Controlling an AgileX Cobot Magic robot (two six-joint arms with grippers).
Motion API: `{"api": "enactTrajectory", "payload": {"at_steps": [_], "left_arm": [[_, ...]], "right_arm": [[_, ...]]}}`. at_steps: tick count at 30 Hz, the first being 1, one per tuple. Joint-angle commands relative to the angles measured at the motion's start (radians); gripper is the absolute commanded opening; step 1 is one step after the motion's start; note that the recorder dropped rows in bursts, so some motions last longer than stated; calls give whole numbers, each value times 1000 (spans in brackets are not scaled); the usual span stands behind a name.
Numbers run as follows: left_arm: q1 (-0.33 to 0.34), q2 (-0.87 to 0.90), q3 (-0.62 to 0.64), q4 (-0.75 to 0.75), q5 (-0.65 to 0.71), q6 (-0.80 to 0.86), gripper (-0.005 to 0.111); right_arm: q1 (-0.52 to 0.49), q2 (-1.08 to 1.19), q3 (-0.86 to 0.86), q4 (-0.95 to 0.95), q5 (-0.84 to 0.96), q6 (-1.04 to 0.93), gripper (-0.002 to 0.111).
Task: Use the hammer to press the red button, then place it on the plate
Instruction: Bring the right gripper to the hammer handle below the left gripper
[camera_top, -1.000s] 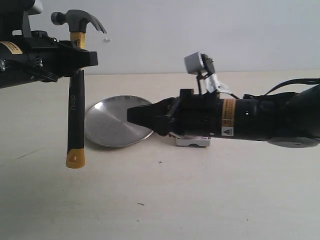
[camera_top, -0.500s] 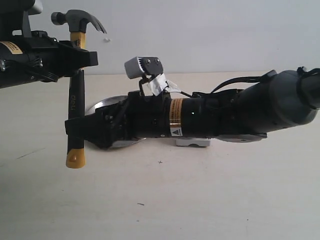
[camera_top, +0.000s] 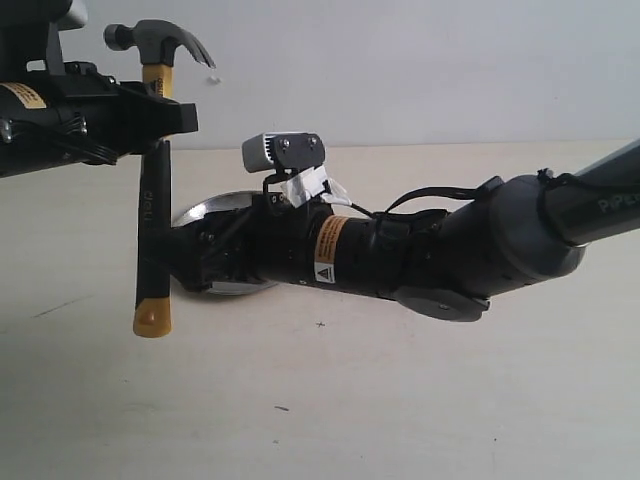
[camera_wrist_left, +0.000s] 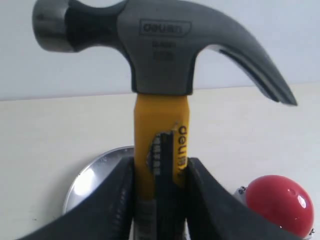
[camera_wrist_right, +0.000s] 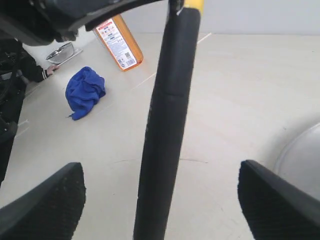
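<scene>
The hammer (camera_top: 152, 215) hangs upright above the table, steel head (camera_wrist_left: 160, 45) on top and yellow butt (camera_top: 152, 318) at the bottom. My left gripper (camera_top: 165, 125) (camera_wrist_left: 160, 170) is shut on its yellow neck. My right gripper (camera_top: 172, 262) (camera_wrist_right: 162, 205) has reached across to the black handle (camera_wrist_right: 165, 130). It is open, with the handle between its wide-apart fingers (camera_wrist_right: 45, 205) and touching neither. The silver plate (camera_top: 205, 212) (camera_wrist_left: 92, 175) (camera_wrist_right: 302, 160) lies behind the handle, mostly hidden by the right arm. The red button (camera_wrist_left: 277, 202) shows only in the left wrist view.
The right arm (camera_top: 430, 250) lies low across the middle of the table, covering the button's spot. Beyond the hammer, the right wrist view shows a blue cloth (camera_wrist_right: 85, 92), an orange bottle (camera_wrist_right: 120, 42) standing up and a small metal bowl (camera_wrist_right: 61, 52).
My right arm has swept left over the plate until its open fingers straddle the hammer's handle. The left gripper and the hammer have stayed put.
</scene>
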Motion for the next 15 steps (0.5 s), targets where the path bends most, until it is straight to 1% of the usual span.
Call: {"api": "enactTrajectory", "payload": {"at_steps": [1, 5, 10, 15], "left_arm": [[-16, -18, -9, 6, -77, -5, 0], [-23, -18, -9, 6, -77, -3, 0], [-23, -18, -9, 6, -77, -3, 0], [-23, -18, -9, 6, -77, -3, 0]], "right_arm": [[2, 20, -19, 39, -62, -47, 80], [2, 40, -65, 19, -62, -39, 80], [2, 72, -121, -39, -62, 26, 80], [2, 100, -145, -38, -58, 38, 76]]}}
